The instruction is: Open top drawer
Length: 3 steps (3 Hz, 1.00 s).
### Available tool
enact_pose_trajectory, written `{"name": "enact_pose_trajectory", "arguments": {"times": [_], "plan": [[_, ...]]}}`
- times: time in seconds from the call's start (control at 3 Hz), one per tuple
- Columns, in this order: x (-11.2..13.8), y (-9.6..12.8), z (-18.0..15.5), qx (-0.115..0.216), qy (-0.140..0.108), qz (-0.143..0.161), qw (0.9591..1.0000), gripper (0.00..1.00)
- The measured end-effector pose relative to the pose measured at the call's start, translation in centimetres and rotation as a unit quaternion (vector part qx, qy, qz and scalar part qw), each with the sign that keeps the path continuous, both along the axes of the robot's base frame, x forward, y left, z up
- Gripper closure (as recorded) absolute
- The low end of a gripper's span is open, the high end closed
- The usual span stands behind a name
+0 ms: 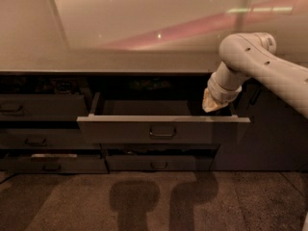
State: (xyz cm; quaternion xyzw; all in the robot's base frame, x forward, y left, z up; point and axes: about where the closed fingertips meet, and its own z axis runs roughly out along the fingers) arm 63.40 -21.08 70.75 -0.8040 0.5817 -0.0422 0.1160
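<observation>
Top drawer point(120, 129) stands pulled well out of the cabinet, its grey front and central loop handle point(162, 132) nearest, the shallow tray open behind. The gripper point(210, 106) dips at the tray's right front corner, apart from the handle, under the edge of the surface point(96, 57); whether it is open or holds anything I cannot tell. The risk I judge: the arm, withdrawing carelessly, catches the side wall and nudges the drawer back in.
</observation>
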Motion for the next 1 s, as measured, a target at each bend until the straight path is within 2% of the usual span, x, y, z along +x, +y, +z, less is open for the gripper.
{"name": "enact_pose_trajectory", "arguments": {"times": [0.33,0.67,1.0], "plan": [[0.0,0.0,0.0,0.0,0.0,0.0,1.0,1.0],[-0.6,-1.3,-0.2,0.034,0.0,0.0,0.9994,1.0],[-1.2,-2.7,-3.3,0.079,0.029,0.011,0.9964,1.0]]}}
